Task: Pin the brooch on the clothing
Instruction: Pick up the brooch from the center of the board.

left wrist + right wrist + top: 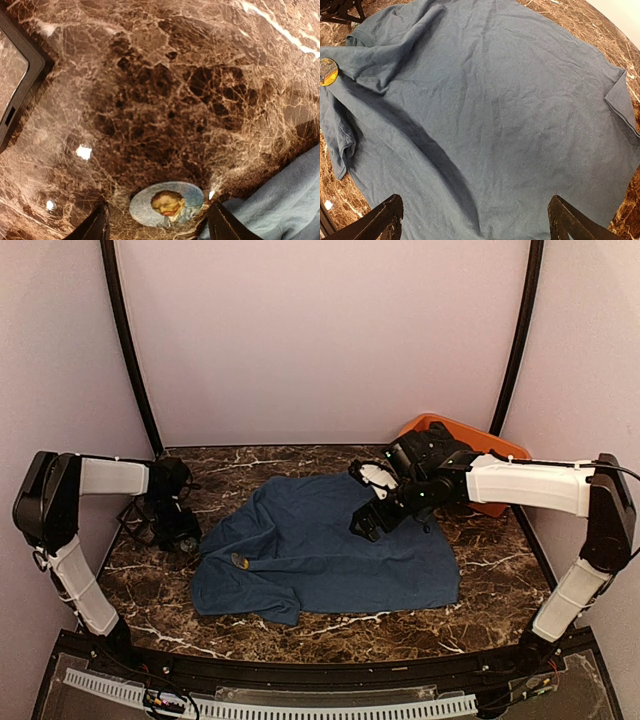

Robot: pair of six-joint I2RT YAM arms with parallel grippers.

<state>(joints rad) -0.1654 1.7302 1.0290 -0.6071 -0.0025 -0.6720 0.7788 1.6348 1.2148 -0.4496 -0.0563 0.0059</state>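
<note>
A round brooch with a painted portrait of a bearded man lies flat on the marble, just left of the clothing's edge. My left gripper hangs low over it, open, one finger on each side with a gap to the brooch. In the top view that gripper sits by the left edge of the clothing, a navy T-shirt spread flat. My right gripper hovers open above the shirt's right half, with nothing between its fingers.
A second small round badge rests on the shirt's left part, also seen in the right wrist view. An orange tub stands at the back right behind the right arm. A black rim borders the table on the left.
</note>
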